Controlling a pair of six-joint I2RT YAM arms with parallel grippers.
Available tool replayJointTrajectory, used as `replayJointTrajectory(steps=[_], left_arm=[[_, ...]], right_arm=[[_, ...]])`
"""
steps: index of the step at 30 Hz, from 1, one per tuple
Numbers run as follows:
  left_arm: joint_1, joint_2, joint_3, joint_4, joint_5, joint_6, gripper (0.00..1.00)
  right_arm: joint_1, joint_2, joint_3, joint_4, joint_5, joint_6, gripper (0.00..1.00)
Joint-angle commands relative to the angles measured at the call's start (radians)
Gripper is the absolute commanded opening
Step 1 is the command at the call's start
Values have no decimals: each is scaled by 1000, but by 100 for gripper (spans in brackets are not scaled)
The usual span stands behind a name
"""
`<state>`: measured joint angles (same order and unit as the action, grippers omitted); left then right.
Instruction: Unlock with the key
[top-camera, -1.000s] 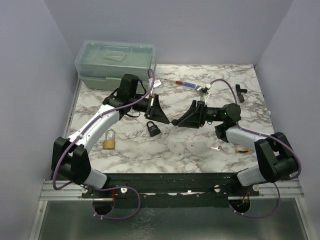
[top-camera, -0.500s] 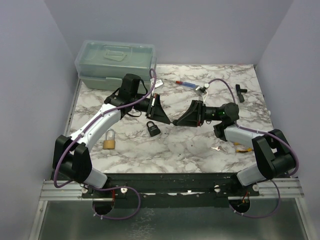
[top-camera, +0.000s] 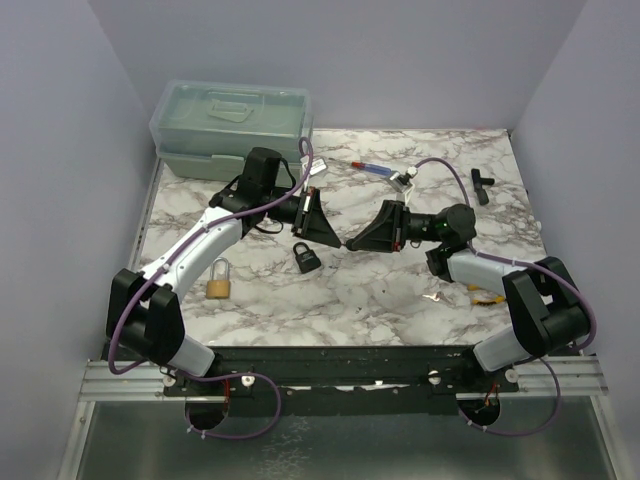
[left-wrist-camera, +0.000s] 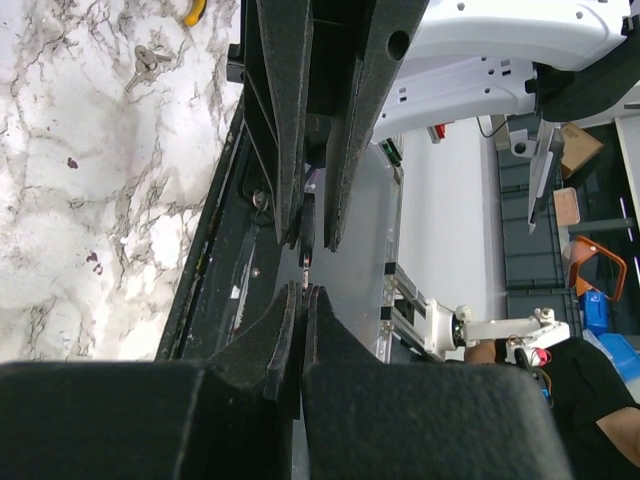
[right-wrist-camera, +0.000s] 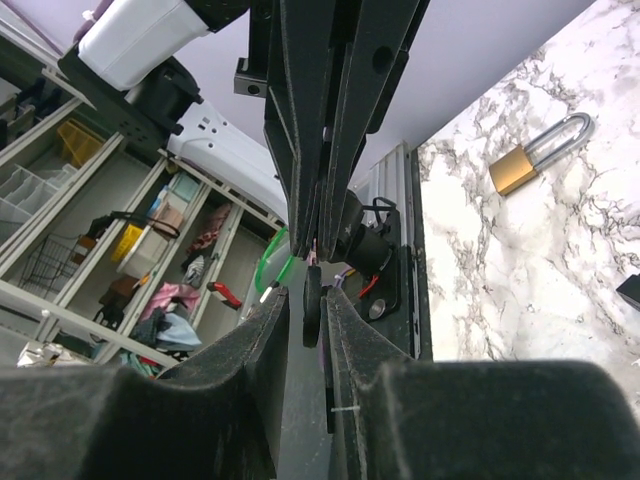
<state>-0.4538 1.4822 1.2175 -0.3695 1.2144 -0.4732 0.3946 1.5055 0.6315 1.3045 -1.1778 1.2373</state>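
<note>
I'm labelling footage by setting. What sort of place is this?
Probably a robotics lab cell: two arms bolted to a marble-patterned table inside plain walls, a brass padlock and a black padlock as props, and cluttered storage shelves beyond in the right wrist view.

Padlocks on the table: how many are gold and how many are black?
Gold padlock: 1
Black padlock: 1
Total: 2
</note>
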Motion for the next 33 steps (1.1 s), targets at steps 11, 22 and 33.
replayJointTrajectory(steps=[11, 22, 33], left_arm=[[-5, 30, 5, 9, -43, 24, 0], [-1, 12, -19, 5, -113, 10, 69], [4, -40, -72, -140, -465, 13, 81]], right_arm=[[25, -17, 33, -75, 32, -75, 11], [25, -109, 1, -416, 138, -259, 0], [24, -344, -100, -862, 541, -426, 0]])
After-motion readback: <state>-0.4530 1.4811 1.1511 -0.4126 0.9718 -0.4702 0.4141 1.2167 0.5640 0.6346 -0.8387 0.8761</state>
